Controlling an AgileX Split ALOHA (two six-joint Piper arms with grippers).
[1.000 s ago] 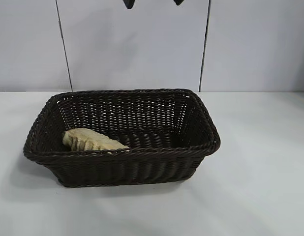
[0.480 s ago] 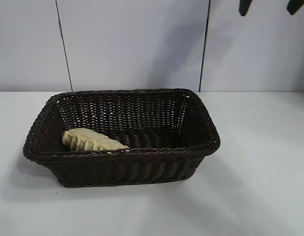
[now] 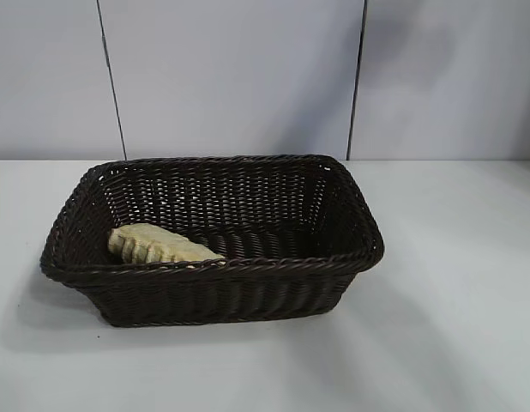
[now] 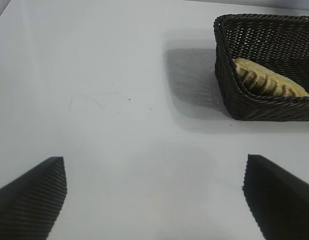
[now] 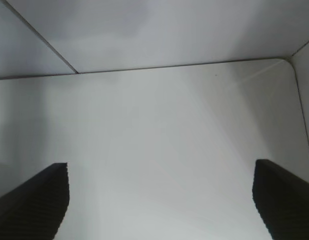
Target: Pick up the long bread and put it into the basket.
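The long bread (image 3: 159,245), a ridged golden-tan loaf, lies inside the dark brown wicker basket (image 3: 274,264) against its left front corner. The left wrist view shows the same loaf (image 4: 267,82) resting in the basket (image 4: 229,65). My left gripper (image 4: 154,192) hangs open above bare table, well away from the basket, with nothing between its fingers. Over empty table near a back corner, my right gripper (image 5: 161,197) is open and holds nothing. Neither arm appears in the exterior view.
The basket stands mid-table on a white surface (image 3: 454,326). A grey panelled wall (image 3: 231,77) runs behind it. The right wrist view shows the table's rounded corner (image 5: 289,62) and its edge against the wall.
Dark gripper tips at the top of the exterior view slid right and then left the picture. The bread and basket have not moved.
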